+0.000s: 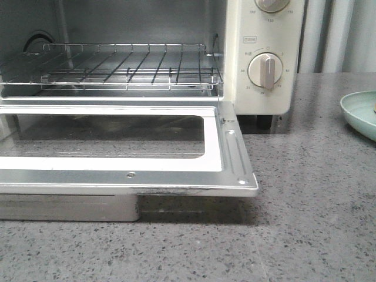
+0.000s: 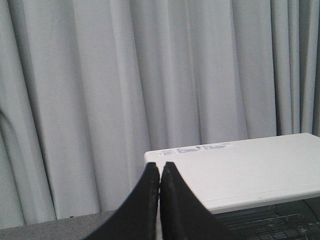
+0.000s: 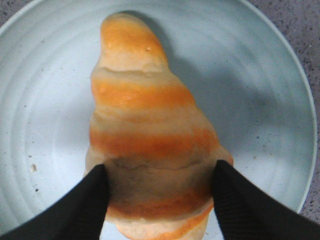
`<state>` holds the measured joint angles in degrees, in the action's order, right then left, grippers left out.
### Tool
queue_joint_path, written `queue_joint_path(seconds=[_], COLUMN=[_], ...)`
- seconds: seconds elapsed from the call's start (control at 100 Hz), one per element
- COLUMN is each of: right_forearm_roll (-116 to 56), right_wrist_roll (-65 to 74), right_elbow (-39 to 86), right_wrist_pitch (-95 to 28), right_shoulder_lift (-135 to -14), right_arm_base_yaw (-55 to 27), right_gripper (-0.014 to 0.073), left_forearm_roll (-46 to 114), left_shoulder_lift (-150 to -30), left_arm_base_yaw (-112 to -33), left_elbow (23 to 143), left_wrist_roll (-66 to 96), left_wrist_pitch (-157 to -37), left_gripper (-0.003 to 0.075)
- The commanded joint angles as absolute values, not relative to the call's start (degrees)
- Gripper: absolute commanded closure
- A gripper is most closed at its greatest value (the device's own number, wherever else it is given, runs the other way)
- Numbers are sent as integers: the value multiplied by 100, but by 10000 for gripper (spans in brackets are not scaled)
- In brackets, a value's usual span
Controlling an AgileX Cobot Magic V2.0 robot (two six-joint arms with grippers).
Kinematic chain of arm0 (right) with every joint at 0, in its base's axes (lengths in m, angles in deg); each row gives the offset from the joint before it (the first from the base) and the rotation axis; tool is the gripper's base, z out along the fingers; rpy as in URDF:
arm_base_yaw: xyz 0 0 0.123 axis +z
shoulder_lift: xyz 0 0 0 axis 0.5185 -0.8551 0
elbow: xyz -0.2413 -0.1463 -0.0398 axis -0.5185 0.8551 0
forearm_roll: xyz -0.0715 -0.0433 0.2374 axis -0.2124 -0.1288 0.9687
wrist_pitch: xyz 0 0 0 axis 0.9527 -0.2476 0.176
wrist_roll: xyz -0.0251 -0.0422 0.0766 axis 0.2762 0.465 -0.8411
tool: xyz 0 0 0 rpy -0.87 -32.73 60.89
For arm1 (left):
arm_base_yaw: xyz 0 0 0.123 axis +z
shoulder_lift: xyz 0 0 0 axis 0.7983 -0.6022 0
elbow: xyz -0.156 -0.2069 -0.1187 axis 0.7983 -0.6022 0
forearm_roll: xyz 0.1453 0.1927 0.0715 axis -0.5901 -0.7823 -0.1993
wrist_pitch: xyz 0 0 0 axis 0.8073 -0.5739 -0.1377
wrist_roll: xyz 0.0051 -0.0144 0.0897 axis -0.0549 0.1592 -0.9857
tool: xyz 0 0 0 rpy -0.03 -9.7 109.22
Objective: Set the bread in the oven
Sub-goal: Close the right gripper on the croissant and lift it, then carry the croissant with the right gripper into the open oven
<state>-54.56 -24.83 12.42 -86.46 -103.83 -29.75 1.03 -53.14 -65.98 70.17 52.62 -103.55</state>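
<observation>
Pale green plate (image 1: 359, 113) at right edge of speckled grey counter (image 1: 305, 223), partly cut off, well right of counter's middle. Grey pleated curtain (image 2: 125, 90) hanging behind counter, folds vertical, reaching counter's back edge.

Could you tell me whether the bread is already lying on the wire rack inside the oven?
No, the wire rack is bare, and the bread lies on the pale green plate.

bread (image 3: 150, 145): orange-striped, on plate | oven (image 1: 258, 59): cream, door open
</observation>
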Motion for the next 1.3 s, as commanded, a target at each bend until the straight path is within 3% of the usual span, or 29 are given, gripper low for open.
queue_joint_path(seconds=[0.0,0.15,0.37,0.53,0.7,1.04,1.29], right_forearm_roll=[-5529,-5529,-5529,-5515,-5515,-5434,-4135], right_wrist_roll=[-2400,-2400,-2312,-2147,-1948,-1324,-283], right_elbow=[1071,1071,1071,1071,1071,1071,1071], right_wrist_pitch=[-8694,-8750,-8929,-8942,-9011,-9574,-9574], right_shoulder_lift=[-10269,-10257,-10124,-9688,-8840,-7029,-6346], right_arm_base_yaw=[-2975,-2975,-2909,-2665,-2275,-1764,-1092], right_gripper=[291,668,662,662,662,662,662], left_forearm_roll=[155,155,-25,-1411,-1705,-1656,-1416], left_shoulder_lift=[-5418,-5407,-5356,-5356,-5356,-4972,-4957], left_arm_base_yaw=[-6584,-6584,-6584,-6558,-6537,-6537,-6537], left_elbow=[7200,7200,7238,7614,7904,7759,7530], left_wrist_roll=[5330,5330,5280,5604,6444,6823,6823], left_wrist_pitch=[-9950,-9958,-10176,-11089,-11759,-11473,-11438], left_gripper=[741,741,742,741,741,741,741])
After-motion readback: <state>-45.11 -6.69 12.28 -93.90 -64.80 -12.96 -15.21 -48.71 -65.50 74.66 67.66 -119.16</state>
